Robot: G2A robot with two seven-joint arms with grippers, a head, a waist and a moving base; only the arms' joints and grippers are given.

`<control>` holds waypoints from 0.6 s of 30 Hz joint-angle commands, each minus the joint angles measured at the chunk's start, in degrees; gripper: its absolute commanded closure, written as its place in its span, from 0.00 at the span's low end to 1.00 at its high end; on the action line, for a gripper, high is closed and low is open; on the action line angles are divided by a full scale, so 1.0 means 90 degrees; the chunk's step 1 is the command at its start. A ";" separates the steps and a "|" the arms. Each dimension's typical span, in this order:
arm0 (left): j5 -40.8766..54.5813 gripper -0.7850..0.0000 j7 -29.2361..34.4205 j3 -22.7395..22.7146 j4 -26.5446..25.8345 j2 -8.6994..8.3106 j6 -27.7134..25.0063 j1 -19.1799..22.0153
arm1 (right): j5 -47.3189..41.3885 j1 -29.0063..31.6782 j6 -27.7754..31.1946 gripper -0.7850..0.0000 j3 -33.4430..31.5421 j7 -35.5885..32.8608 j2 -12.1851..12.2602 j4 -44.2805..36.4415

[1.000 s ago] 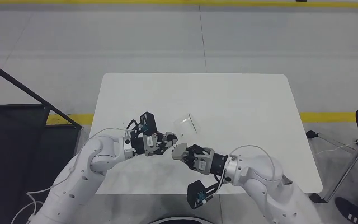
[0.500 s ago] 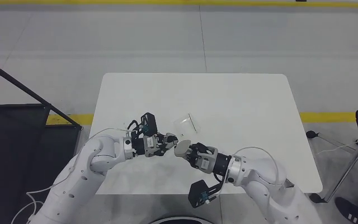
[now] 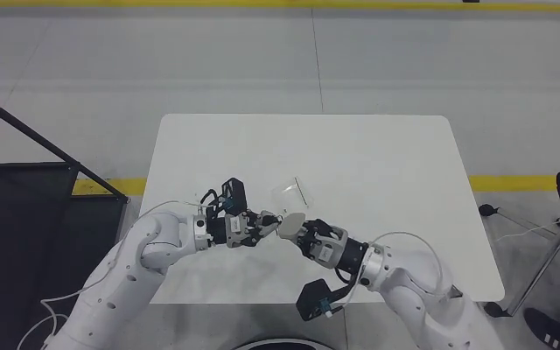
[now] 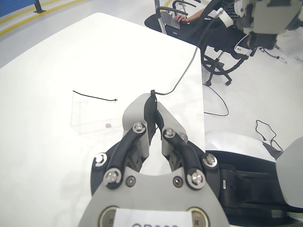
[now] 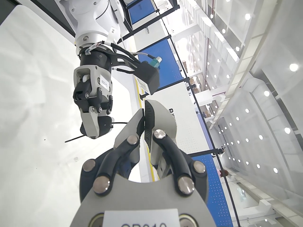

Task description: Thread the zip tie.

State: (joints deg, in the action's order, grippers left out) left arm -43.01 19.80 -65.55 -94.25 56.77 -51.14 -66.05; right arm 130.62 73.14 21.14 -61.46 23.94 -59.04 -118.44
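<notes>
The zip tie (image 5: 74,139) is held above the surface (image 3: 376,157), between its middle and near edge, pinched in the closed fingers of the left gripper (image 4: 151,102). The fingers of the right gripper (image 5: 144,113), just beside, are pressed together; whether the strap is caught there cannot be told. Alignment is judged to be in hand; next, the tail must be steered precisely into the head.
</notes>
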 commanded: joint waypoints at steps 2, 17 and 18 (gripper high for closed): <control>0.0031 1.00 0.0046 0.0010 -0.0008 -0.0005 -0.0033 0.0001 | 0.0026 0.0069 -0.0091 1.00 -0.0036 -0.0017 0.0004 -0.0020; 0.0569 1.00 0.0363 0.0032 0.0082 -0.0046 -0.0198 0.0087 | 0.0513 0.0062 0.0212 1.00 0.0058 0.0111 0.0032 -0.0113; 0.0586 1.00 0.0369 0.0030 0.0081 -0.0048 -0.0192 0.0089 | 0.0541 0.0054 0.0242 1.00 0.0067 0.0133 0.0034 -0.0114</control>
State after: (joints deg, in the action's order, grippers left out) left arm -37.93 23.07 -65.25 -93.52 56.35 -52.97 -65.26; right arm 135.23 73.70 23.04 -60.96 24.91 -58.75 -119.46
